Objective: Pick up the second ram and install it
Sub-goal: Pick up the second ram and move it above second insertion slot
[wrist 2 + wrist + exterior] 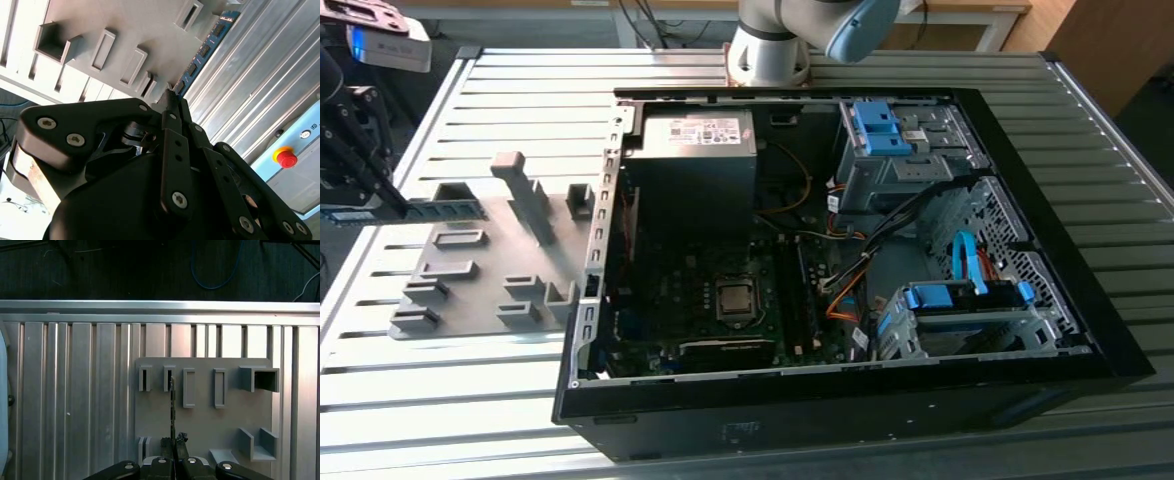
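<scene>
Blue and thin, the second ram [447, 209] is pinched near its middle by the tool [376, 200]. The tool's black fingers [175, 150] press close together on the stick, so the tool is narrow and holding it.

In the second wrist view the second ram [204, 50] pokes out from the tool [172, 97]. You can see a row of little black chips on its blue side.

The grey holder [494, 270] lies flat on the silver worktop [520, 90]. In the exterior view the stick is held level, by the holder's far corner on the exterior view's left. The tool is just off that same side of the holder. I cannot tell if the stick touches the holder.

In the first wrist view the second ram [172, 400] is seen from its thin edge, like a dark line. It runs across the grey holder [210, 430], and its far tip is by one of the holder's narrow slots. The tool [174, 445] is at the holder's other edge, away from those slots.

A big black computer case [854, 395] lies open just beside the holder, on the exterior view's right. Inside it are a green board, many wires and some light blue plastic clips [878, 128].

A red button [285, 158] sits well apart from the holder, on a light blue panel.
</scene>
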`<act>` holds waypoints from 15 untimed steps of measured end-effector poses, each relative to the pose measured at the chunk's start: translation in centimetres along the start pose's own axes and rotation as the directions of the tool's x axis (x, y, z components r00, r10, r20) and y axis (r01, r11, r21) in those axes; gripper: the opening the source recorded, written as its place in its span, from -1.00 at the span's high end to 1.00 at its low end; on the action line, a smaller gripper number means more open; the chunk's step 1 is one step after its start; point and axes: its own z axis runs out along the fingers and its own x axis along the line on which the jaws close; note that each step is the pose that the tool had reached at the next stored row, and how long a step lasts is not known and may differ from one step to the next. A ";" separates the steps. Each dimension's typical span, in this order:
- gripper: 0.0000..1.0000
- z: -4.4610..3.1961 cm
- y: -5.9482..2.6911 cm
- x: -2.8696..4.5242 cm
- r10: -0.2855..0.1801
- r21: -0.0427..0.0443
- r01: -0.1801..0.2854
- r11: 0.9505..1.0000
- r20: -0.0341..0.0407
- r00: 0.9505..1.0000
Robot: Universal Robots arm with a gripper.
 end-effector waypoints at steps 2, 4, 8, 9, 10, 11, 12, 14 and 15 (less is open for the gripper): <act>0.73 -0.14 0.00 0.00 0.000 0.000 0.000 1.000 0.000 1.000; 0.73 -0.31 0.00 0.00 0.000 0.000 0.000 1.000 0.000 1.000; 0.73 -0.62 -0.01 0.01 0.000 0.000 0.000 1.000 0.000 1.000; 0.73 -0.69 -0.01 0.02 0.000 0.000 0.000 1.000 0.000 1.000; 0.73 -0.77 -0.01 0.02 0.000 0.000 0.000 1.000 0.000 1.000; 0.73 -0.84 -0.01 0.02 0.000 0.000 0.000 1.000 0.000 1.000; 0.73 -0.92 -0.01 0.02 0.000 0.000 0.000 1.000 0.000 1.000; 0.73 -1.07 -0.01 0.02 0.000 0.000 0.000 1.000 0.000 1.000; 0.73 -1.15 -0.01 0.02 0.000 0.000 0.000 1.000 0.000 1.000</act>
